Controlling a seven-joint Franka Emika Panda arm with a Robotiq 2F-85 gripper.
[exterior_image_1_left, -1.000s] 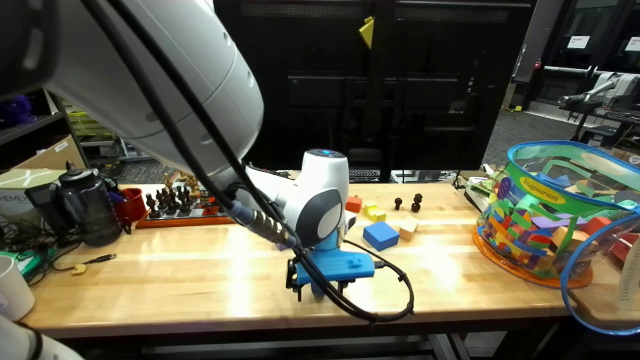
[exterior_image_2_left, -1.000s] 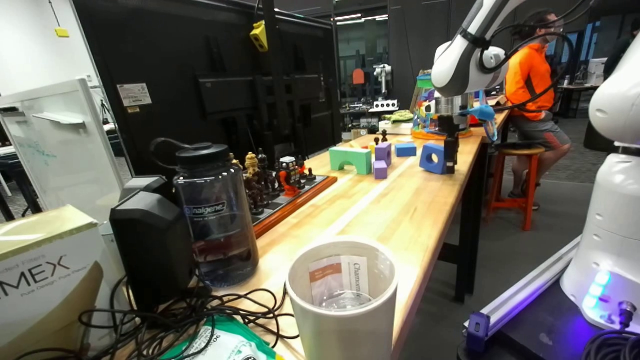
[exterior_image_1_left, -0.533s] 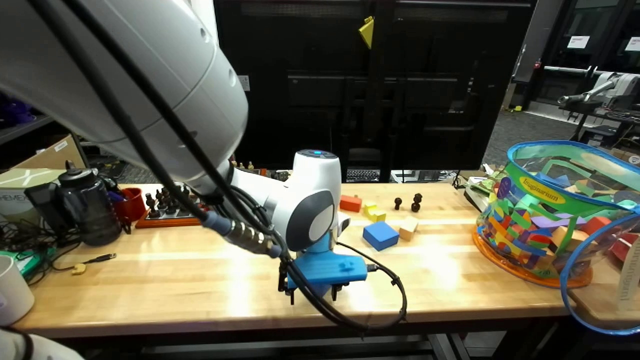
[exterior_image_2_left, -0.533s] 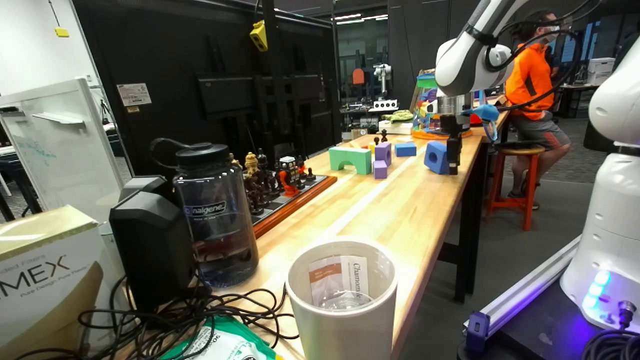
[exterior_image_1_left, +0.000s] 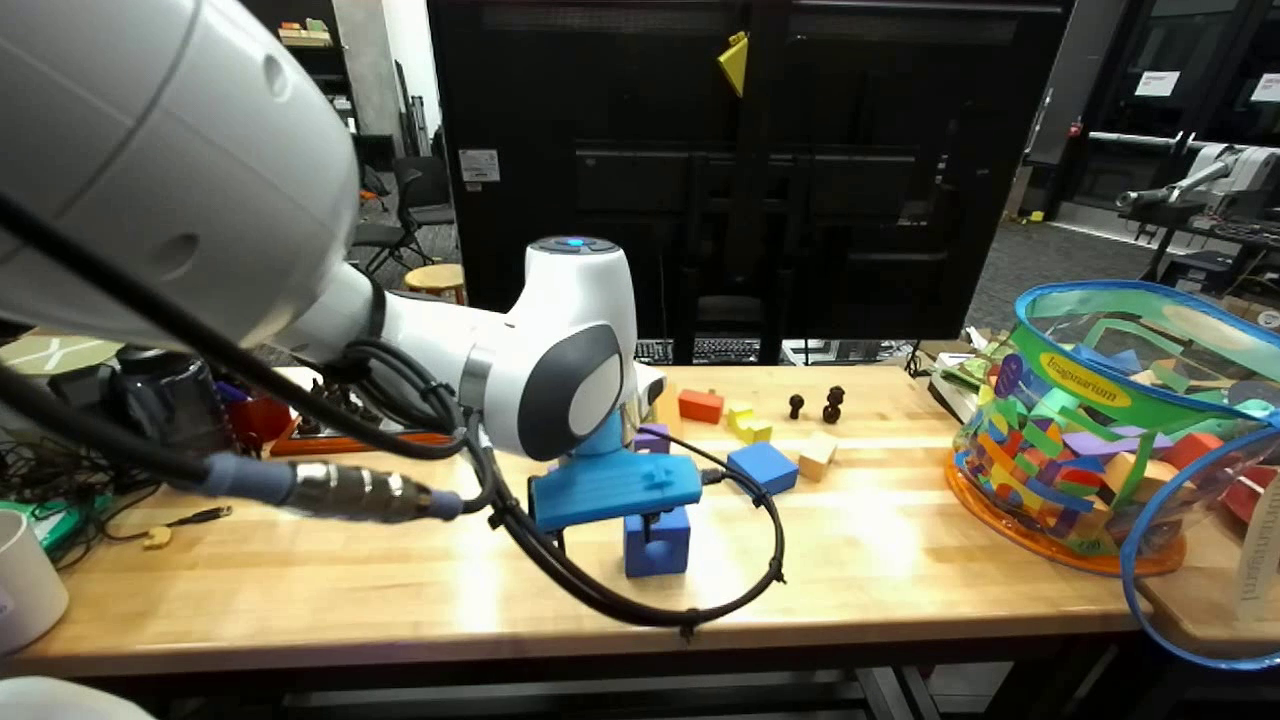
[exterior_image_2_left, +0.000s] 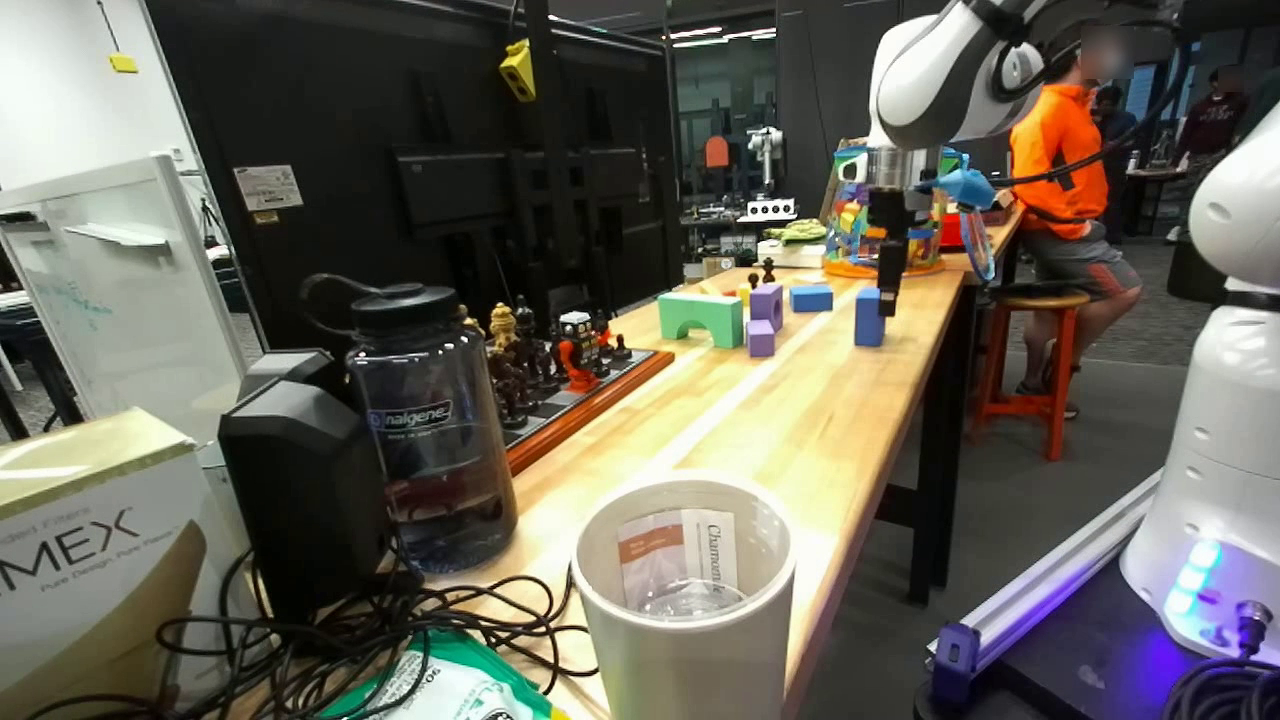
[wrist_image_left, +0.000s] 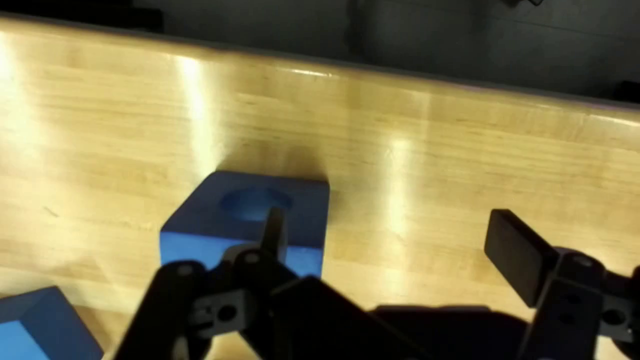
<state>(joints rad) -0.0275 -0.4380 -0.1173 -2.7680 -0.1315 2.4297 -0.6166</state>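
A blue block with a round hole (exterior_image_1_left: 658, 556) stands on the wooden table near its front edge. My gripper (exterior_image_1_left: 604, 535) hangs just above and to one side of it, jaws wide apart with mostly table visible between them. In the wrist view one finger of the gripper (wrist_image_left: 395, 245) overlaps the holed blue block (wrist_image_left: 307, 210), hiding part of its lower side; contact cannot be told. The other finger is over bare wood. In an exterior view the gripper (exterior_image_2_left: 888, 302) comes down beside the upper part of the holed blue block (exterior_image_2_left: 868, 325).
A flat blue block (exterior_image_1_left: 762, 468), red block (exterior_image_1_left: 701, 406), yellow block (exterior_image_1_left: 749, 424) and wooden block (exterior_image_1_left: 818, 458) lie farther back. A green arch (exterior_image_2_left: 700, 315) and purple blocks (exterior_image_2_left: 761, 338) stand near a chessboard (exterior_image_2_left: 590, 410). A bag of blocks (exterior_image_1_left: 1080, 480) is at the table's end.
My gripper has risen and shifted left in an exterior view, away from the holed blue block. That block was turned and tilted beneath the gripper; now it stands squarely on the table.
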